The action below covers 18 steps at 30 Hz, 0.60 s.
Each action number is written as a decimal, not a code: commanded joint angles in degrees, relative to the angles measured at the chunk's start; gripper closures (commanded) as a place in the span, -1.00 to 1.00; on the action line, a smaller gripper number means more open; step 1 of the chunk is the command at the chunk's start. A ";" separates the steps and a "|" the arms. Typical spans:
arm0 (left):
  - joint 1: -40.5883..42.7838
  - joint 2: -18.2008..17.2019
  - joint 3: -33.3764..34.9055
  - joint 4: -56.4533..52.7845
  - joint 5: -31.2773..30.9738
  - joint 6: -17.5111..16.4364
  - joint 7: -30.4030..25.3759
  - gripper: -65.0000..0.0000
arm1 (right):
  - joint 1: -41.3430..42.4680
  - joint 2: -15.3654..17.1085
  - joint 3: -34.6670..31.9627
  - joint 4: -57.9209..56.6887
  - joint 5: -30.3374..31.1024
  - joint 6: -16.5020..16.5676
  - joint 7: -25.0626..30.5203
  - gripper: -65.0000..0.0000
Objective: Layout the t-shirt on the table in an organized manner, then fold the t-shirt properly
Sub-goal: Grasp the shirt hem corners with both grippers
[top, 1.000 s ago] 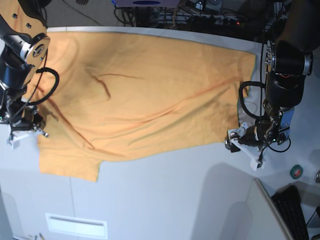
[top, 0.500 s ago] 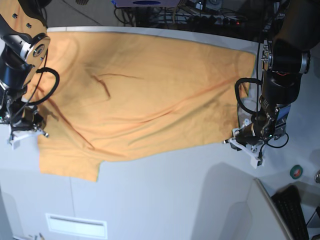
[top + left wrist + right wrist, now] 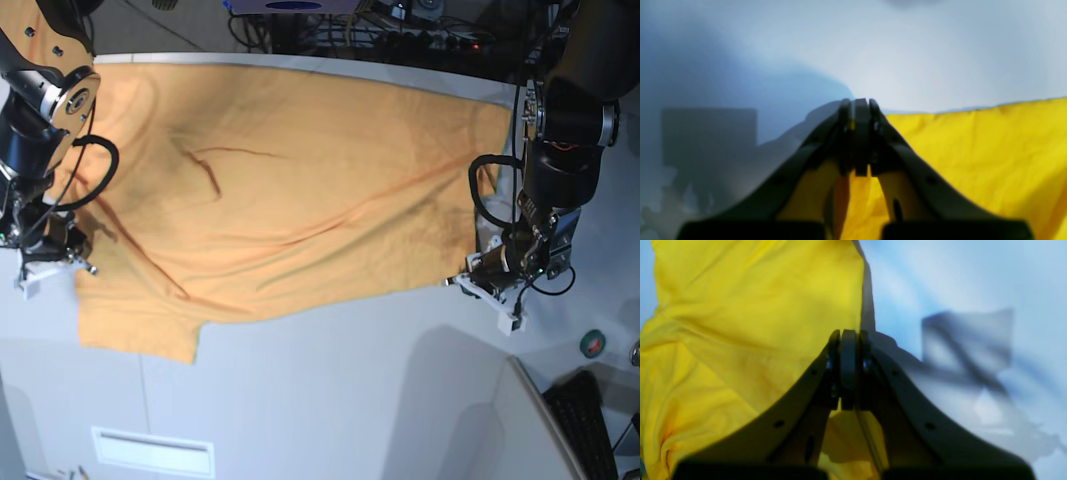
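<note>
Base view: I have both arms down at the light-orange t-shirt (image 3: 300,170), one at each side of it, on the pale grey-white table (image 3: 330,400).
T-shirt: spread wide and flat over the table, with folds running across the cloth (the longest slants up toward my left arm's side); its lower edge is uneven, one flap reaching lower near my right arm.
Left fingers: my left gripper (image 3: 858,133) is closed, fingertips together at the corner of the cloth (a bit of it shows between them), so I have that corner pinched.
Right fingers: my right gripper (image 3: 849,366) is closed too, tips together over the shirt's side edge; whether cloth is caught between them I cannot tell.
Green tape roll (image 3: 592,344): on the table beyond my left gripper, apart from the shirt.
White panel (image 3: 153,452): near the view's bottom edge, below the lower flap.
</note>
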 commanded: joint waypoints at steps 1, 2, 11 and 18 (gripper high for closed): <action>-0.52 -0.22 0.14 1.59 0.67 -0.16 2.19 1.00 | 1.54 0.90 -0.03 0.80 0.55 0.40 0.75 1.00; -0.52 -0.22 0.14 2.99 0.67 -0.16 2.28 1.00 | 1.62 0.99 -0.03 0.80 0.55 0.40 0.75 1.00; -2.72 -0.22 0.06 11.35 0.67 -0.07 7.11 1.00 | 4.70 2.75 -8.38 0.89 0.72 0.49 1.81 1.00; -4.13 -0.30 0.06 13.46 0.76 -0.07 8.87 1.00 | 5.58 4.33 -8.91 0.89 0.55 0.49 6.38 1.00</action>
